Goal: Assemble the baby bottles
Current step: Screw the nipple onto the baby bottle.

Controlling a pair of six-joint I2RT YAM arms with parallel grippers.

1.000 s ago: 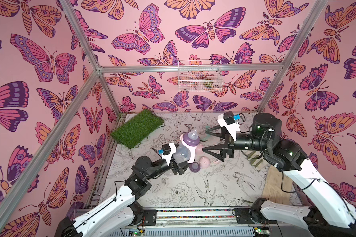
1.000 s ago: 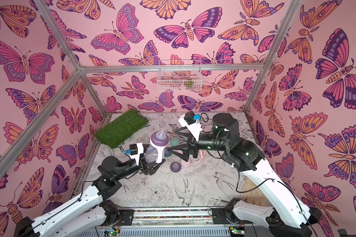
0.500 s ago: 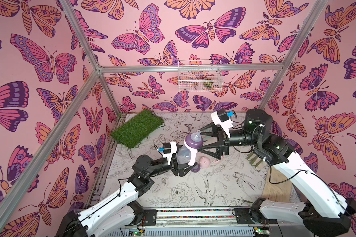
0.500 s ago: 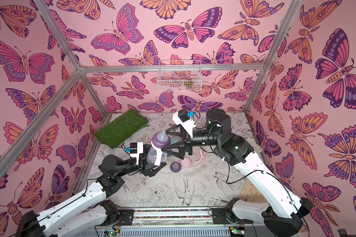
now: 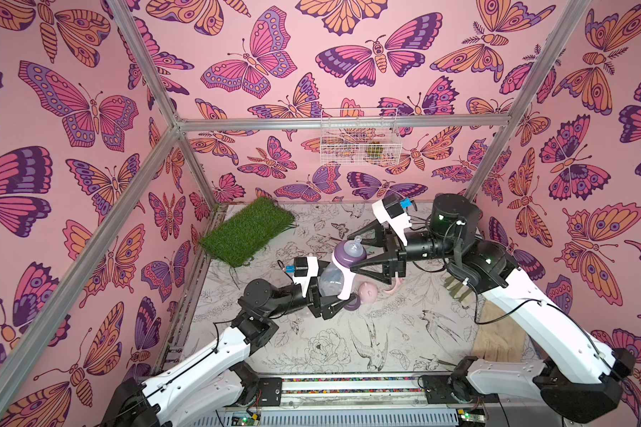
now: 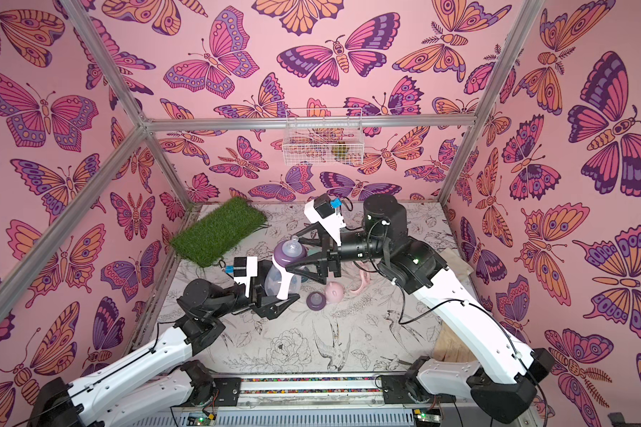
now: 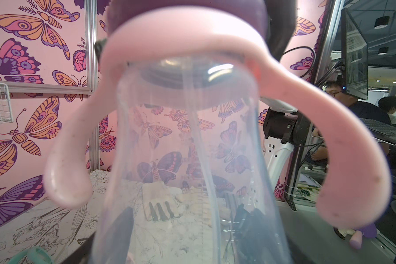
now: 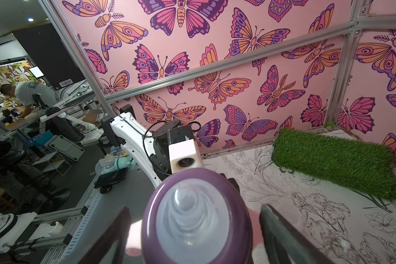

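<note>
Midway through assembly, the left gripper point(image 5: 332, 301) clasps a clear bottle point(image 5: 330, 277) by its lower body, tilted and lifted off the desk point(image 5: 311, 355), with a pink ring point(image 7: 329, 128) and purple collar point(image 5: 343, 258) already on its neck. The right gripper point(image 5: 354, 255) straddles that collar with jaws apart, a gap showing on each side in the right wrist view, grasping nothing. The step in hand looks to be tightening the collar: best done by centring the jaws, closing squarely below the soft nipple point(image 8: 192, 212), then twisting while the left holds firm. A pink cap point(image 5: 367, 292), likely next, lies on the desk beside a spare collar point(image 6: 316, 300).
</note>
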